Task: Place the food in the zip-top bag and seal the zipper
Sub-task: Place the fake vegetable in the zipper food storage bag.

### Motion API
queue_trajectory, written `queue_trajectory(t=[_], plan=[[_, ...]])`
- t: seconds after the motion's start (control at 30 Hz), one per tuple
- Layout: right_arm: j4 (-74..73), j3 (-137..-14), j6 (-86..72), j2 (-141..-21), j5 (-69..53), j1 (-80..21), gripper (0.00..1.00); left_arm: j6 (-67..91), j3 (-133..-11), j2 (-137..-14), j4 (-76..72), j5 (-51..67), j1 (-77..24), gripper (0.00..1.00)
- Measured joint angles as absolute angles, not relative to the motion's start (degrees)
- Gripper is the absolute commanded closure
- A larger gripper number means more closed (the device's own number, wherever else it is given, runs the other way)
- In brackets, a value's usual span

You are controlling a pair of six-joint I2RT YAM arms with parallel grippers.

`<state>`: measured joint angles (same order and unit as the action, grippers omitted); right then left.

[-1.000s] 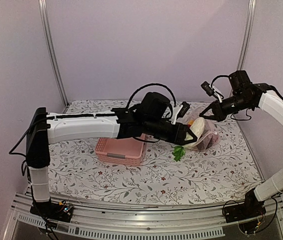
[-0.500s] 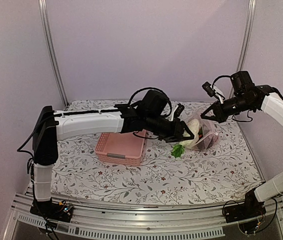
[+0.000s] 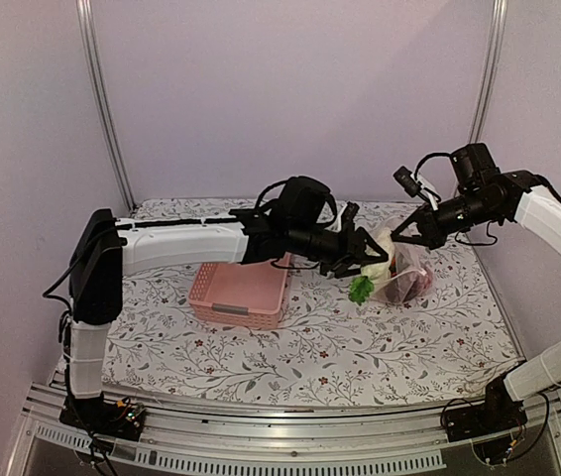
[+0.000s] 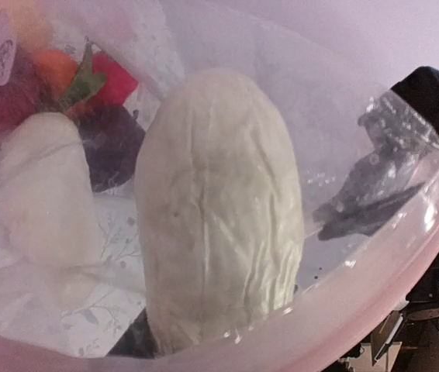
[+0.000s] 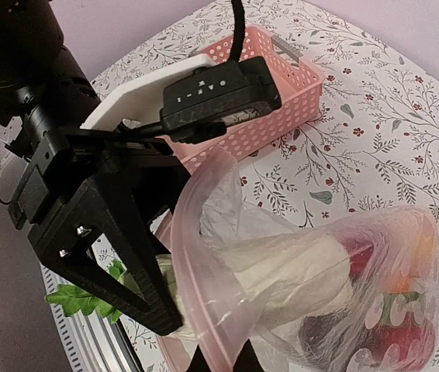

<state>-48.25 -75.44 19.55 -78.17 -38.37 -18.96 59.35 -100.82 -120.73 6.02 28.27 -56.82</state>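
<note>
The pink basket [image 3: 239, 295] sits centre-left in the overhead view, on the flowered table [image 3: 261, 357]. The left gripper [image 3: 368, 266] reaches past it, fingers half-closed on a long white radish [image 4: 219, 209]. Its green leaves [image 3: 361, 289] hang outside the zip-top bag [image 3: 409, 278] at centre-right. The left wrist view, filled by the radish, hides all but one tip of its own fingers. It does show red, orange and maroon food [image 4: 115, 77] deeper inside, beyond the pink zipper [image 4: 382, 294]. From above these blur into one dark patch. The right gripper [image 3: 402, 235], jaws pinched tight on the bag's mouth edge, holds it up. Its own wrist view cuts its fingertips off at the bottom edge.
</note>
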Motion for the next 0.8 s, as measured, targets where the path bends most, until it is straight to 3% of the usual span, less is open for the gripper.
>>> queue_trajectory(t=[0.1, 0.13, 0.17, 0.2, 0.53, 0.8], plan=[[-48.58, -75.4, 19.53, -78.11, -39.62, -19.14, 1.0, 65.23, -98.37, -121.01, -0.62, 28.91, -56.12, 0.41], [-48.64, -75.4, 19.53, -78.11, -39.77, -19.16, 1.0, 67.22, -97.1, -121.01, -3.11, 29.21, -55.9, 0.29], [-48.77, -75.4, 19.51, -78.11, -39.86, -19.16, 1.0, 70.08, -95.31, -121.01, -6.83, 29.47, -55.66, 0.08], [-48.9, -75.4, 19.51, -78.11, -39.88, -19.16, 1.0, 73.06, -93.34, -121.01, -10.39, 29.67, -55.37, 0.01], [-49.23, -75.42, 19.2, -78.11, -39.83, -19.18, 1.0, 83.81, -88.92, -120.11, -23.57, 29.67, -54.22, 0.0], [-50.19, -79.29, 18.85, -78.13, -38.83, -18.06, 1.0, 67.92, -88.73, -111.24, -16.88, 23.77, -54.76, 0.0]])
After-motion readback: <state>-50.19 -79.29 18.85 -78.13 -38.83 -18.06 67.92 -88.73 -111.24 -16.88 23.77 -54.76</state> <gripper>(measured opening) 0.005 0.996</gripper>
